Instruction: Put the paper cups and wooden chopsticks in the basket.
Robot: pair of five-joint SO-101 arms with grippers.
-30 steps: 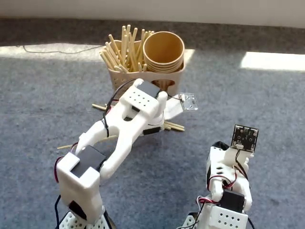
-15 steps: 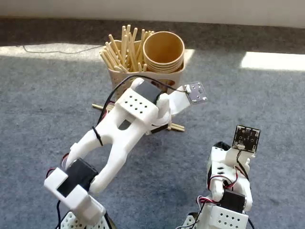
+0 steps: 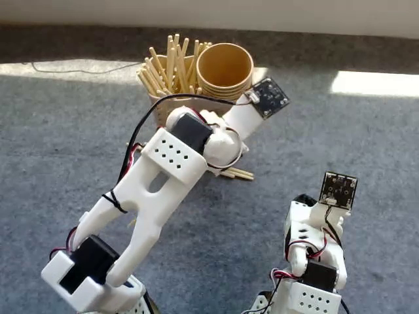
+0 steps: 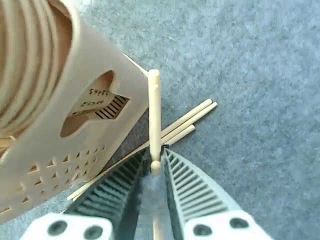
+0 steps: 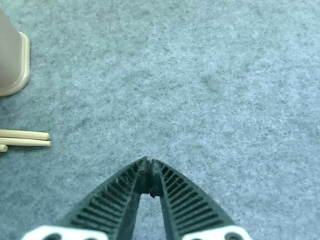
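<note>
The left gripper (image 4: 155, 159) has risen toward the basket (image 3: 159, 108) at upper centre, closed on one chopstick (image 4: 154, 115); clear the rim before releasing.

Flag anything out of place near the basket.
Several loose chopsticks lie on the carpet beside the basket instead of inside it. The left gripper is shut on one more chopstick. Nothing looks damaged.

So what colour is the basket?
The basket is a pale beige, almost cream; it shows best in the left wrist view.
</note>
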